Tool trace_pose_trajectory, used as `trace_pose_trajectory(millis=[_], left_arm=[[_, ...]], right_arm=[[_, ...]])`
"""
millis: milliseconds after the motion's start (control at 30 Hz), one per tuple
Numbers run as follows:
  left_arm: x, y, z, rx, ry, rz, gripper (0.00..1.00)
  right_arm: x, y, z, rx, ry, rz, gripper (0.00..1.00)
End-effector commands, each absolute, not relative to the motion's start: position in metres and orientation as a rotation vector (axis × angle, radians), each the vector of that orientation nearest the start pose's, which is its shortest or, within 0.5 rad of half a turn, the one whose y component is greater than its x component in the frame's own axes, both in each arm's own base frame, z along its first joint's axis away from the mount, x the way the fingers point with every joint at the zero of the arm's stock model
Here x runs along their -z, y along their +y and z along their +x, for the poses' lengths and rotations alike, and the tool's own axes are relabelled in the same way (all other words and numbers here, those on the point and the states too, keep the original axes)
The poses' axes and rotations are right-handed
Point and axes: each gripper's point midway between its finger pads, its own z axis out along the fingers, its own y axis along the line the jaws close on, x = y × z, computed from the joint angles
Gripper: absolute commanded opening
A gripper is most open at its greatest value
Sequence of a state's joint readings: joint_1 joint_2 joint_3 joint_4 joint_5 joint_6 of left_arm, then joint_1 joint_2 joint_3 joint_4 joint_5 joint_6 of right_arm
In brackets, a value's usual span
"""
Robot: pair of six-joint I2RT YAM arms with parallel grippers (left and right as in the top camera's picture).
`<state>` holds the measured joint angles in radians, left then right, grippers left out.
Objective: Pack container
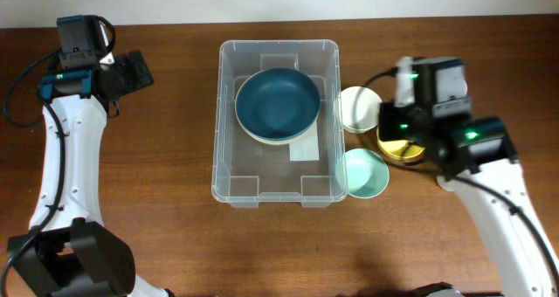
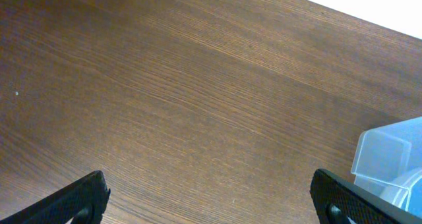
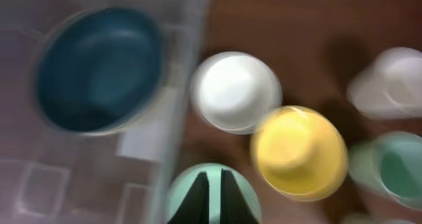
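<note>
The clear plastic container [image 1: 229, 148] stands mid-table, and its corner shows in the left wrist view [image 2: 389, 155]. Inside it a dark blue bowl [image 1: 278, 103] sits nested on a cream bowl, beside a white label [image 1: 305, 150]. It also shows in the blurred right wrist view [image 3: 99, 66]. Right of the container lie a white bowl [image 1: 359, 107], a mint bowl [image 1: 362, 173] and a yellow bowl [image 1: 400, 150]. My right gripper [image 3: 211, 197] hovers near the white and yellow bowls, its fingers nearly together and empty. My left gripper [image 2: 211, 197] is open and empty over bare wood at the far left [image 1: 133, 70].
Wooden table [image 1: 157, 201]. The right wrist view shows two more blurred vessels at the right, a white one [image 3: 389, 79] and a teal one [image 3: 392, 168]; my right arm [image 1: 489, 183] hides them from overhead. Black cables trail by the left arm.
</note>
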<state>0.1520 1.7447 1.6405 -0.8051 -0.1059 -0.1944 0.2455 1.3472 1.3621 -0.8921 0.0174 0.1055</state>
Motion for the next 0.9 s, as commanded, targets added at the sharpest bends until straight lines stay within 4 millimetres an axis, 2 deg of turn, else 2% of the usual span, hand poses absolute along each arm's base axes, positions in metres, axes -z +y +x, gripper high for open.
trace_pose_trajectory(millis=[0, 100, 233, 267, 367, 433, 500, 533, 633, 700, 733, 767, 867], left_arm=[[-0.227, 0.090, 0.459, -0.118, 2.402, -0.469, 1.00], [-0.227, 0.090, 0.459, -0.118, 2.402, -0.469, 1.00], [-0.227, 0.090, 0.459, -0.118, 2.402, -0.469, 1.00], [-0.227, 0.090, 0.459, -0.118, 2.402, -0.469, 1.00], [-0.227, 0.090, 0.459, -0.118, 2.402, -0.469, 1.00], [-0.227, 0.090, 0.459, -0.118, 2.402, -0.469, 1.00], [-0.226, 0.090, 0.459, -0.118, 2.403, -0.469, 1.00], [-0.227, 0.090, 0.459, -0.118, 2.402, -0.469, 1.00], [-0.227, 0.090, 0.459, -0.118, 2.402, -0.469, 1.00], [-0.227, 0.090, 0.459, -0.118, 2.402, -0.469, 1.00], [-0.227, 0.090, 0.459, -0.118, 2.402, -0.469, 1.00], [-0.227, 0.090, 0.459, -0.118, 2.402, -0.469, 1.00], [-0.227, 0.090, 0.459, -0.118, 2.402, -0.469, 1.00]], right_arm=[[-0.259, 0.147, 0.349, -0.200, 2.351, -0.410, 0.04], [-0.248, 0.193, 0.350, -0.198, 2.319, -0.531, 0.04], [-0.213, 0.241, 0.351, -0.177, 2.334, -0.648, 0.04], [-0.199, 0.256, 0.352, -0.180, 2.340, -0.686, 0.04], [-0.168, 0.276, 0.357, -0.171, 2.366, -0.733, 0.04], [-0.149, 0.280, 0.357, -0.156, 2.402, -0.754, 0.04], [-0.146, 0.279, 0.356, -0.159, 2.422, -0.731, 0.04], [-0.151, 0.279, 0.356, -0.163, 2.413, -0.727, 0.04], [-0.176, 0.270, 0.355, -0.167, 2.396, -0.673, 0.04], [-0.214, 0.233, 0.357, -0.109, 2.406, -0.489, 0.04], [-0.225, 0.217, 0.357, -0.085, 2.412, -0.429, 0.04], [-0.240, 0.189, 0.356, -0.039, 2.427, -0.328, 0.04], [-0.259, 0.111, 0.348, 0.061, 2.474, -0.068, 0.04]])
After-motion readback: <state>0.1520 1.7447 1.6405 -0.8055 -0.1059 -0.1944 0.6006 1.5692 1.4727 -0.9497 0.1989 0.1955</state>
